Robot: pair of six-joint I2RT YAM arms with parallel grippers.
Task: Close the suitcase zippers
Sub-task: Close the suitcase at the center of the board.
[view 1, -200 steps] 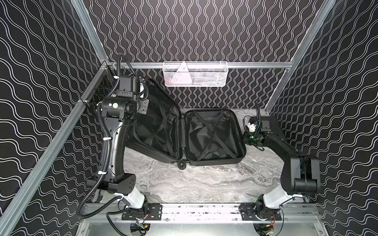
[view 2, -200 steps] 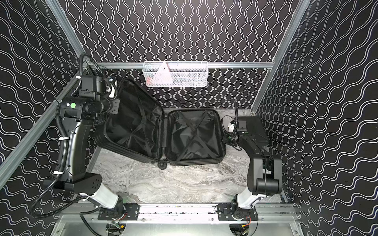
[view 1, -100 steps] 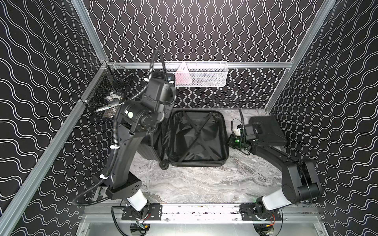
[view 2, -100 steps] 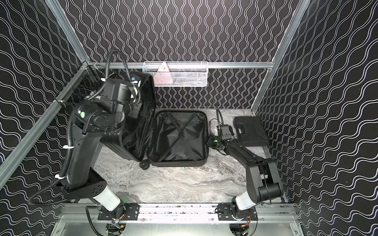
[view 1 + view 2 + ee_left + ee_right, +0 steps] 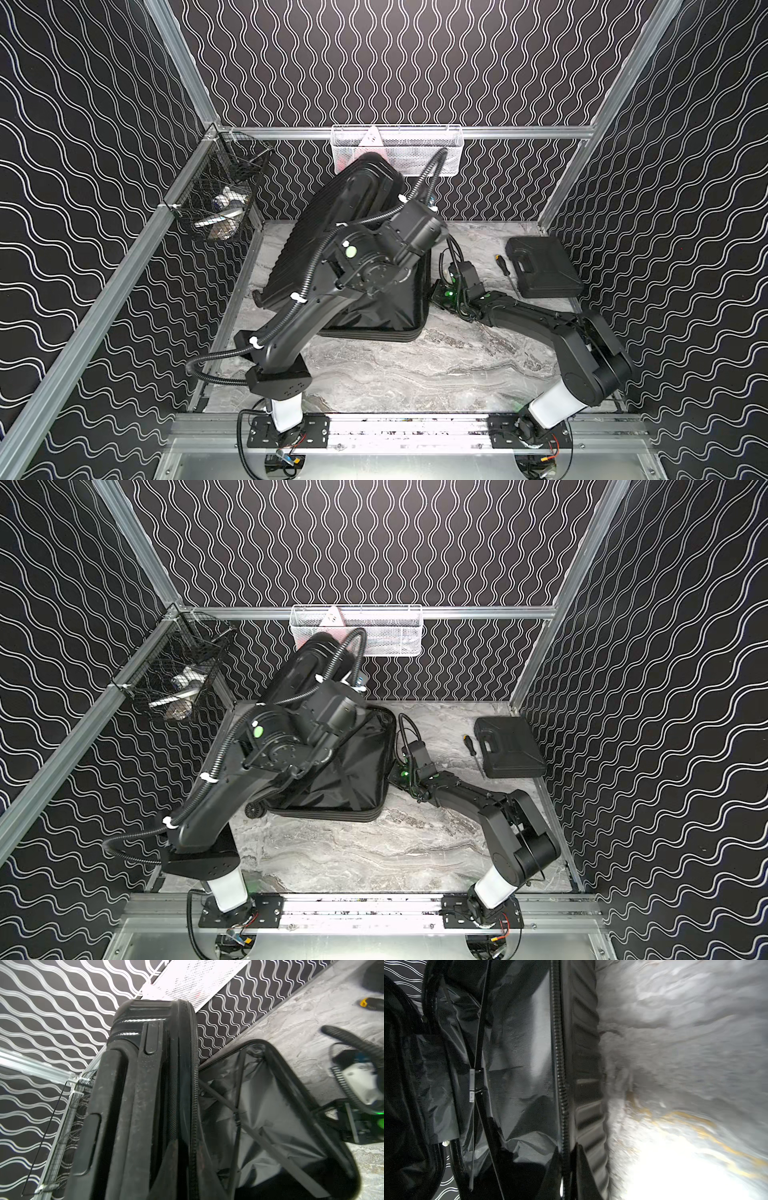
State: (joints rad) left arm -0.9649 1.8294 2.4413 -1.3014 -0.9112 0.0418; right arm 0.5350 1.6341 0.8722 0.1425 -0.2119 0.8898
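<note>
Nearest, the left arm [image 5: 291, 328] reaches over the marble tabletop [image 5: 395, 374] to the raised, tilted lid of the suitcase [image 5: 332, 216]. The suitcase's lower shell lies flat mid-table, and the left gripper's jaws are nearly together on the lid's edge. At that shell's right rim the right gripper [image 5: 565, 1159] pinches the suitcase edge, 1 finger on each side of the zippers [image 5: 560, 1064]. Farther right lie a screwdriver [image 5: 505, 266] and a black tool case [image 5: 542, 266], with a white mesh basket [image 5: 415, 153] on the back rail.
</note>
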